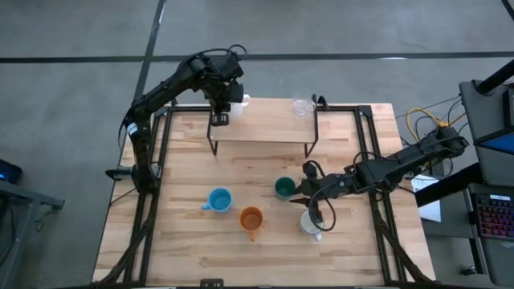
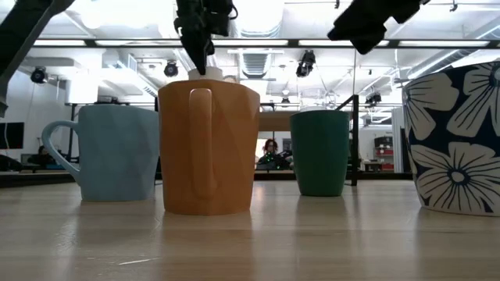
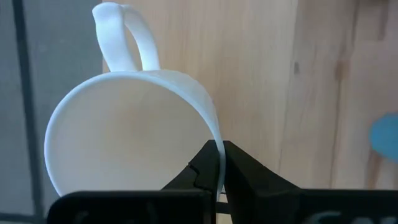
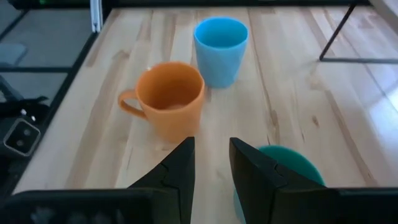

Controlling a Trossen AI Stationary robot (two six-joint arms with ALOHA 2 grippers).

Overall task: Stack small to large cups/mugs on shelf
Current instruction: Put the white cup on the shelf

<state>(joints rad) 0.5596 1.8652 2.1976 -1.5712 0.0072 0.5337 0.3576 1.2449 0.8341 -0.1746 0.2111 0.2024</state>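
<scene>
My left gripper [image 1: 230, 98] is over the far left end of the shelf [image 1: 265, 128], shut on a white mug [image 3: 130, 137]. In the low view only a white bit of that mug [image 2: 212, 74] shows above the orange mug. A tiny clear glass [image 1: 303, 106] stands at the shelf's far right. On the table stand a light blue mug [image 1: 218, 200], an orange mug [image 1: 251, 218], a dark teal cup [image 1: 284, 188] and a flower-patterned mug [image 2: 457, 140]. My right gripper [image 4: 211, 163] hovers open beside the teal cup [image 4: 292, 165], nothing between its fingers. My left gripper pinches the white mug's rim [image 3: 216, 140] about a quarter turn from the handle [image 3: 121, 37], one finger inside the mug and one outside. The fingers come steeply from above. The mug's mouth faces up toward the wrist; its bottom is hidden.
The shelf's thin black legs [image 1: 213, 148] stand on the tabletop's far half. The right arm [image 1: 401, 164] stretches over the table's right side, above the patterned mug [image 1: 312, 223]. Bare wood lies along the near edge [image 1: 241, 265] and the left side.
</scene>
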